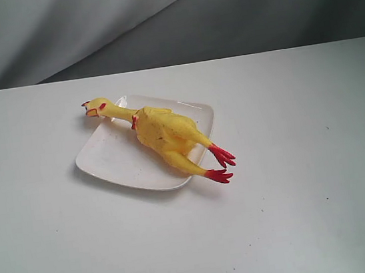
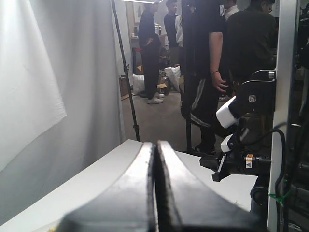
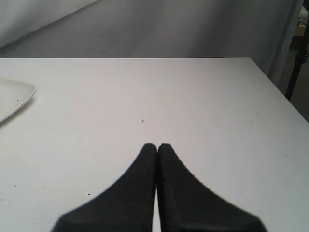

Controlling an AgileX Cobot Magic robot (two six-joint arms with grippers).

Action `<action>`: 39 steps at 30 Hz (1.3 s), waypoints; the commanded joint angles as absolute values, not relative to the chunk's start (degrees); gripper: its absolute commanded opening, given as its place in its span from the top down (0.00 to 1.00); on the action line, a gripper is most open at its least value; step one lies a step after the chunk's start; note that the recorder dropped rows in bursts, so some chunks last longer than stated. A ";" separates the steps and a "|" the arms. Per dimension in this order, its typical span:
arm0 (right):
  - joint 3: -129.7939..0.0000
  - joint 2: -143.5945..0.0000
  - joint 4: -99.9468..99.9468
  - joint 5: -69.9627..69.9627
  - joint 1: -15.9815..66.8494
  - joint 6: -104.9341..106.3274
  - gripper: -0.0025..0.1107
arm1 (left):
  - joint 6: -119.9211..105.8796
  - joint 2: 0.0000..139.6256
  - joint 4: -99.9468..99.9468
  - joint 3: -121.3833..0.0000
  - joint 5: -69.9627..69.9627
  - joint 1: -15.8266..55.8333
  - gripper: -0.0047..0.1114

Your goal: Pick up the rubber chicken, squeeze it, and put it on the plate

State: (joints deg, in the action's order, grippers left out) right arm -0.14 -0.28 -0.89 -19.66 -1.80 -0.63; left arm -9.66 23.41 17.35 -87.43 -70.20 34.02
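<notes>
The yellow rubber chicken (image 1: 163, 134) lies diagonally across the white square plate (image 1: 111, 156) in the exterior view. Its head hangs over the plate's far left edge and its red feet stick out past the near right corner. Neither arm shows in that view. My left gripper (image 2: 157, 143) is shut and empty, pointing away from the table toward the room. My right gripper (image 3: 157, 145) is shut and empty above bare table. A corner of the plate (image 3: 14, 99) shows at the edge of the right wrist view, well away from the fingertips.
The white table (image 1: 296, 182) ends at a grey backdrop curtain (image 1: 153, 19). In the left wrist view several people (image 2: 212, 63) stand beyond the table, with a light stand (image 2: 126, 72) and another arm's hardware (image 2: 241, 121) nearby.
</notes>
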 commanded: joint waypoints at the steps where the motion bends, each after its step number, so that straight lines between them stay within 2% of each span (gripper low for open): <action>1: 0.00 0.00 -0.62 -19.60 -2.20 -0.65 0.98 | -9.23 23.30 17.57 -87.31 -69.96 34.22 0.96; 7: 0.00 0.00 -0.38 -19.60 -2.20 -0.63 0.98 | -9.20 22.66 17.43 -87.31 -69.96 33.03 0.96; 22: 0.00 0.00 -0.38 -19.60 -2.20 -0.63 0.98 | -10.84 4.14 10.63 -88.09 -69.96 5.49 0.96; 29: 0.00 0.00 -0.38 -19.60 -2.20 -0.50 0.98 | -10.98 0.00 3.80 -86.73 -60.99 -5.62 0.96; 33: 0.00 0.00 -0.38 -19.60 -2.20 -0.50 0.98 | -10.98 0.00 6.10 -74.56 -52.30 -8.17 0.96; 39: 0.00 0.00 -0.38 -19.60 -2.20 -0.67 0.98 | -10.98 0.00 10.17 -45.03 -30.76 -8.67 0.96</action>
State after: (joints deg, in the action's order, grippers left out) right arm -0.14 -0.28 -0.69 -19.66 -1.80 -0.63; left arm -10.63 -0.15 8.95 -52.68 -37.83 -8.61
